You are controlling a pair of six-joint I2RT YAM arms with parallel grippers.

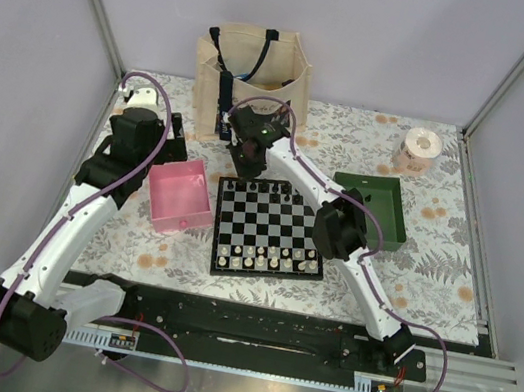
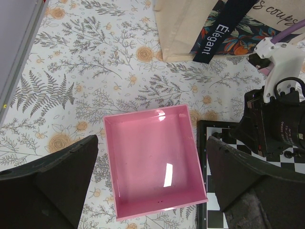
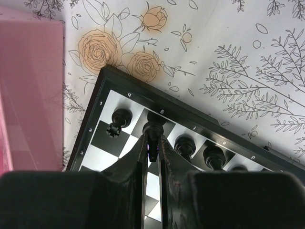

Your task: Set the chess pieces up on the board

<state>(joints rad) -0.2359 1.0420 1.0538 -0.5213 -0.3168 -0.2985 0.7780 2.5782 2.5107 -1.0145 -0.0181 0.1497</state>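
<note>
Because the black side belongs along the far edge, the black chess piece (image 3: 152,129) in play sits over the far-left corner region of the chessboard (image 3: 124,78), one square in from the corner piece (image 3: 120,117) and in line with the other black pieces (image 3: 185,143) already ranked along that edge. The white pieces (image 1: 267,256) fill the near rows, so the board's middle is bare. Holding the piece upright from above lets it go straight down onto its square without knocking its neighbours, which stand just beside it on either hand.

The right gripper (image 3: 153,143) has its jaws drawn nearly together, pinched on the piece's slim upper part; the fingers hide the base, so I can't say for certain whether it is touching the square or hanging just above it. My guess is that this is the setting-down step, with release to follow.

Off to the left, the left gripper (image 2: 152,143) hangs above the pink tray (image 2: 147,181), fingers spread wide, holding nothing.
</note>
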